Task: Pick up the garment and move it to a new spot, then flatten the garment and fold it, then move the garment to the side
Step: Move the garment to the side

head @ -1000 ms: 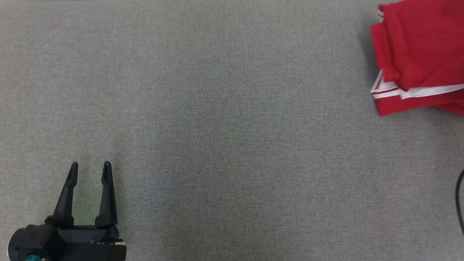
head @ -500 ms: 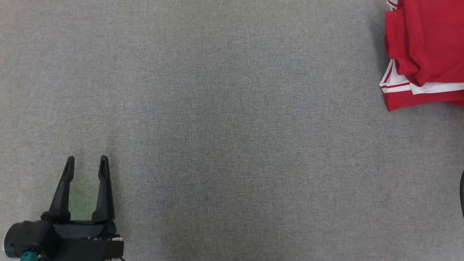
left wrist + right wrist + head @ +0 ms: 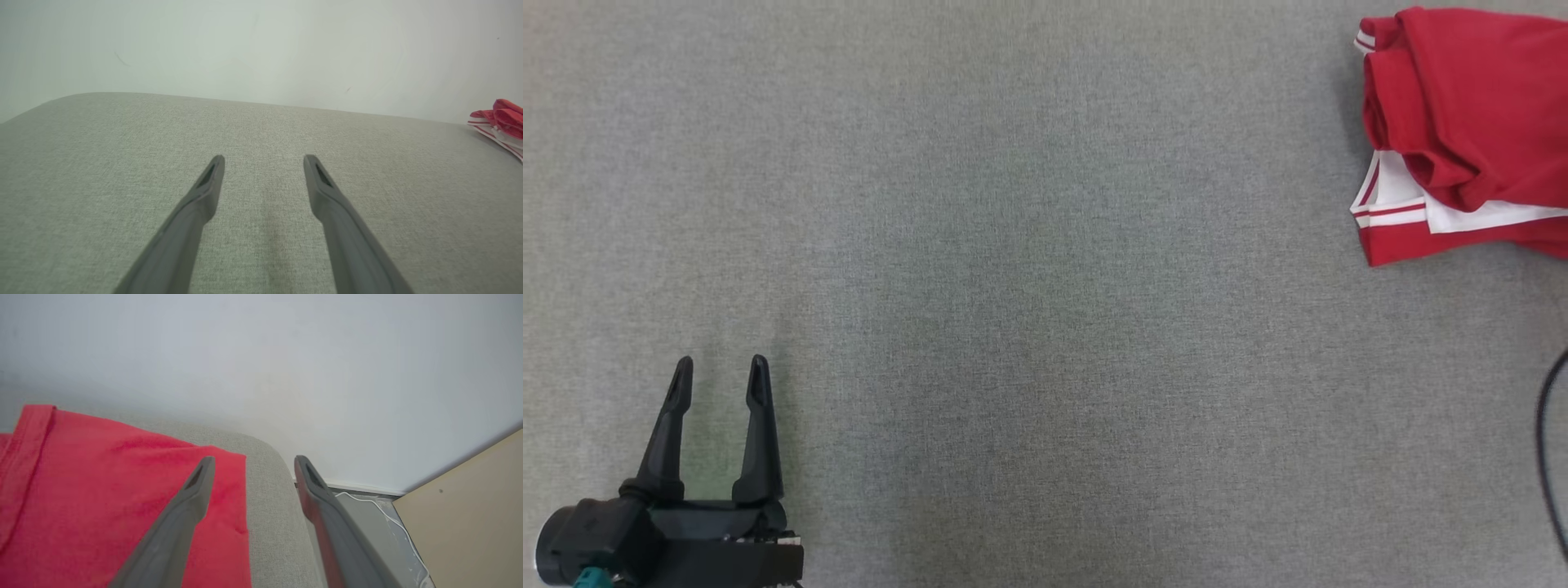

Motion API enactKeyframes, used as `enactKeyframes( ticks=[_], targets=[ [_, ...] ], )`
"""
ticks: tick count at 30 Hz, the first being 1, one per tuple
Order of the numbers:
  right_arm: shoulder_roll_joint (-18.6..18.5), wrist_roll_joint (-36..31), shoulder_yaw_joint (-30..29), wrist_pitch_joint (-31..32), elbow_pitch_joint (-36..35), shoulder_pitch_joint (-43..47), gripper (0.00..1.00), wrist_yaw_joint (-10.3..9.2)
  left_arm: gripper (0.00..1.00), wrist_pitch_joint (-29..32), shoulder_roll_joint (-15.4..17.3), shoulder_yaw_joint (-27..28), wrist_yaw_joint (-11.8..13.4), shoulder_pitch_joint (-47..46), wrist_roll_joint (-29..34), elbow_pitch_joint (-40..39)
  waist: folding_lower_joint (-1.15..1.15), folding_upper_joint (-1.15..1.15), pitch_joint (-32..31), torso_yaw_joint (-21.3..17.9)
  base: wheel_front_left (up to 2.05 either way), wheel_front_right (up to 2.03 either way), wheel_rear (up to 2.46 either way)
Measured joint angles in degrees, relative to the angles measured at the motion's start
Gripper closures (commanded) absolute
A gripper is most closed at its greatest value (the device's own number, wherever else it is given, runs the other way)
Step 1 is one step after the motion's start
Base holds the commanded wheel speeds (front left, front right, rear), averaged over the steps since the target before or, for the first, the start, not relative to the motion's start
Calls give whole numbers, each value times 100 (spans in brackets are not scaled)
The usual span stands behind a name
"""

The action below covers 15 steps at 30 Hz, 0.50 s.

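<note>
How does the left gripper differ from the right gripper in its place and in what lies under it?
The left gripper hangs over the bare grey table; the right gripper is above the edge of the red garment. The left gripper is far from the garment and at the left front of the table; the right gripper is at the table's corner. Both are open and hold nothing.

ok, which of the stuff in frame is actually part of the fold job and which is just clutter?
Job:
- red garment, folded, at the right end of the grey table
- left gripper and right gripper, jaws open

Lying about:
- white cable on the floor
- beige panel
- dark cable at the head view's right edge
</note>
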Motion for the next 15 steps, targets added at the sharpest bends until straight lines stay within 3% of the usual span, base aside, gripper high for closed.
enactKeyframes(
  ticks=[15],
  targets=[
    [922,541,-380,-647,-1025,702,0,0,0,0,-14,-54,143,310,-130,136,-1,-1,-757,-25,0,0,0]
  ],
)
